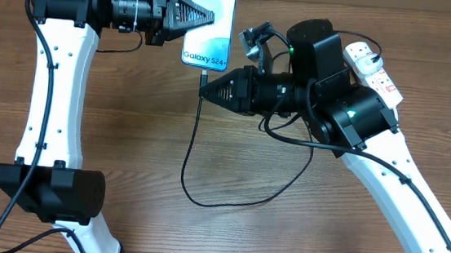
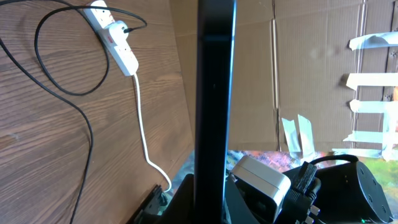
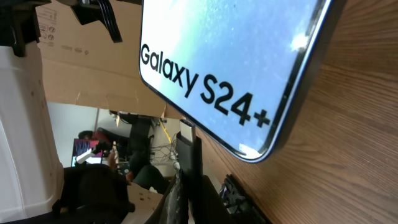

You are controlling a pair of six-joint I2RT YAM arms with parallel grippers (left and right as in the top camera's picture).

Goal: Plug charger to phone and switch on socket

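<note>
Hold the phone [image 1: 213, 35] steady in your clamped left gripper [image 1: 205, 15]. Your right gripper [image 1: 203, 89] pinches the charger [image 1: 185, 172] tip just below its lower edge, seemingly not seated; align squarely, push gently. The socket [image 1: 374, 67] waits far right.

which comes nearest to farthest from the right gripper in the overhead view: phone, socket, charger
From the right gripper:
1. charger: its tip sits in the fingers and the cable trails toward the picture's bottom.
2. phone: just past the fingertips, toward the top edge, held by the left gripper.
3. socket: far off at the upper right.
</note>
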